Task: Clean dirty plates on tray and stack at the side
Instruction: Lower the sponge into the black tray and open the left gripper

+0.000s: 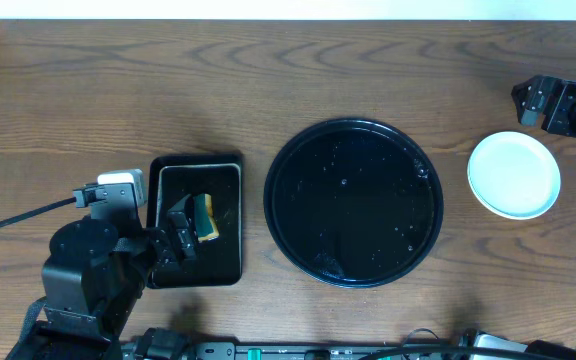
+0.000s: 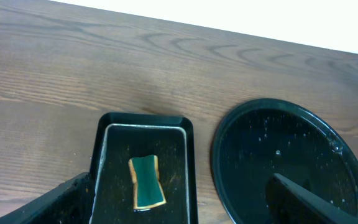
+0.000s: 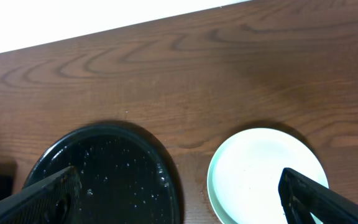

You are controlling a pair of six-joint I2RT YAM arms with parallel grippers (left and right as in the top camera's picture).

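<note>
I saw open tabletop (image 2: 73,62) ahead, left gripper (image 2: 176,193) spread above sponge (image 2: 146,182) in rectangular tray (image 2: 143,118), right gripper (image 3: 179,177) spread, plates (image 3: 263,168) just before it, round tray (image 3: 104,168) wet

Black tray (image 1: 353,205), pale mint plate (image 1: 514,175)

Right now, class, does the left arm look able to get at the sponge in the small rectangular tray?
Probably yes. The left gripper hangs open over the rectangular tray, high above the sponge. The sponge lies uncovered with nothing on top of it, and only the tray's low rim surrounds it.
</note>
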